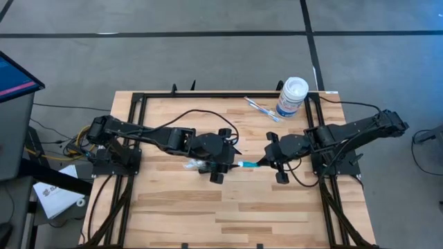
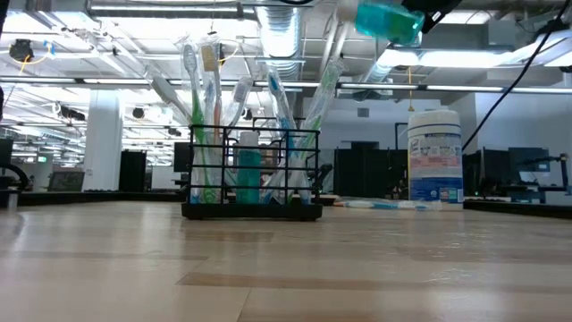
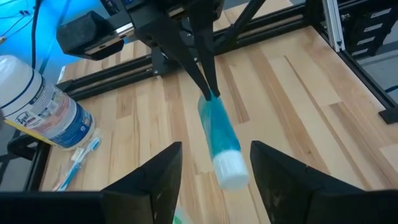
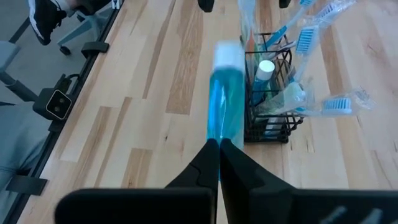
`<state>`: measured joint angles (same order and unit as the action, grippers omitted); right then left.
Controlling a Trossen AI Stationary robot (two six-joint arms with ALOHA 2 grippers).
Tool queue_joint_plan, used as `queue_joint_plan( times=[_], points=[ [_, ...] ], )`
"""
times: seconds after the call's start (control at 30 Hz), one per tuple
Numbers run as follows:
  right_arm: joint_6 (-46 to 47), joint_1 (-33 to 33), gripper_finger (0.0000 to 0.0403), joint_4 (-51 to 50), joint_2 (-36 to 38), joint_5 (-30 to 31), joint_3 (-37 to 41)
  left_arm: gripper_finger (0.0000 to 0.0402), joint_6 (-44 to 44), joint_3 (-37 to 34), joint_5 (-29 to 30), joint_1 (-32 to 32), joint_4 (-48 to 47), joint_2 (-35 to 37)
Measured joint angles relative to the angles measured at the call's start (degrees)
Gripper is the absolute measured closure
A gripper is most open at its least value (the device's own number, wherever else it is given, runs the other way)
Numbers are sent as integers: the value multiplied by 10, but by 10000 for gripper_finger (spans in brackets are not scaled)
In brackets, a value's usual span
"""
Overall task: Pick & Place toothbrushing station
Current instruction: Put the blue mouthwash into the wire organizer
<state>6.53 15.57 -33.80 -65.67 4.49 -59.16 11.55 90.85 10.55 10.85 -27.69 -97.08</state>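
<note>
The right claw was pinched tight on the flat end of a blue tube with a white cap. It held the tube up in the air, well above the wooden surface, with the cap end pointing at the left arm. The left claw was partly open, and the cap sat between its two fingers, not yet touched.

The toothbrushing station stood upright on the surface, near the middle. It was a small black wire holder, already full of toothbrushes and a small bottle. From above it was mostly hidden under the left arm. In the right wrist view, the tube hung just beside the holder, not over it.

The step looked like a hand-over of the tube, or a move to put it in the holder. To do it well, the left claw should have closed softly on the tube just behind the cap. The right claw should have let go only after the left one had a firm hold. Then the tube could go cap down into a free space in the holder. The brush handles leaned out every way, so the tube needed to come straight down and slowly. A bump could tip the light holder over.

A white canister and some loose brushes sat well apart, at the far edge.
</note>
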Motion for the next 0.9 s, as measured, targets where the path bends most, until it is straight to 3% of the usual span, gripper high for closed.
queue_joint_plan(
  times=[0.4,0.9],
  points=[
    [52,28,402,-44,0,-6,23,220,-2,0,-2,8,-4,1],
    [157,64,403,-207,-18,-18,28,220,-2,0,0,7,-4,1]
  ],
)
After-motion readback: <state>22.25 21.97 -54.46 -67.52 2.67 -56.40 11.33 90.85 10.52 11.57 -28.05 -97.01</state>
